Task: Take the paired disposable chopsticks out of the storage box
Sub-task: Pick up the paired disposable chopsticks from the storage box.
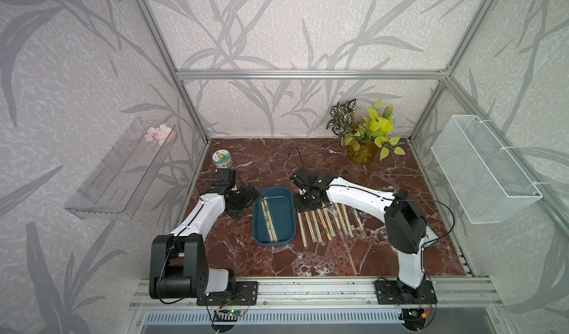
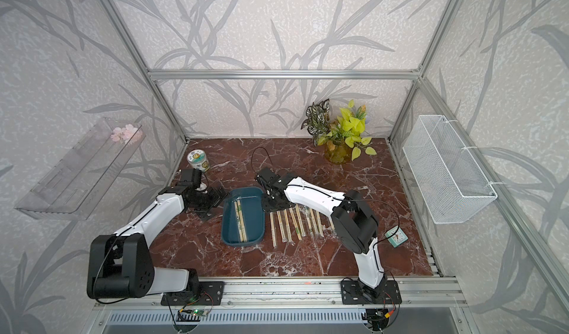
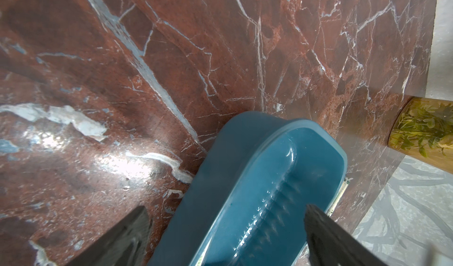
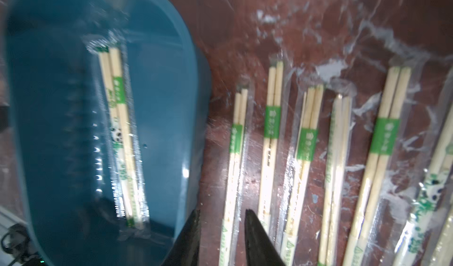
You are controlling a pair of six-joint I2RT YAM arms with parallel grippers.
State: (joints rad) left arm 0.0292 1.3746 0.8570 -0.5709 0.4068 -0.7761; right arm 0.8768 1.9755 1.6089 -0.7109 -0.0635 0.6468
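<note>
The storage box (image 1: 281,218) (image 2: 253,218) is a dark teal tray in the middle of the marble table, and two wrapped chopstick pairs (image 1: 268,221) (image 2: 239,221) (image 4: 120,130) lie in it. Several more chopstick pairs (image 1: 326,221) (image 2: 292,224) lie side by side on the table just right of the box. My right gripper (image 1: 306,207) (image 4: 223,214) hangs over the far end of that row. Its jaws stand a little apart above the leftmost pair (image 4: 235,154), which lies flat on the table. My left gripper (image 1: 246,203) (image 3: 226,213) is open wide over the box's left far corner (image 3: 245,191).
A small lidded jar (image 1: 222,159) stands at the back left, a potted plant (image 1: 361,150) at the back right. A small clock (image 2: 397,236) sits by the right arm. A white wire basket (image 1: 483,169) hangs on the right wall, a clear shelf (image 1: 120,169) on the left.
</note>
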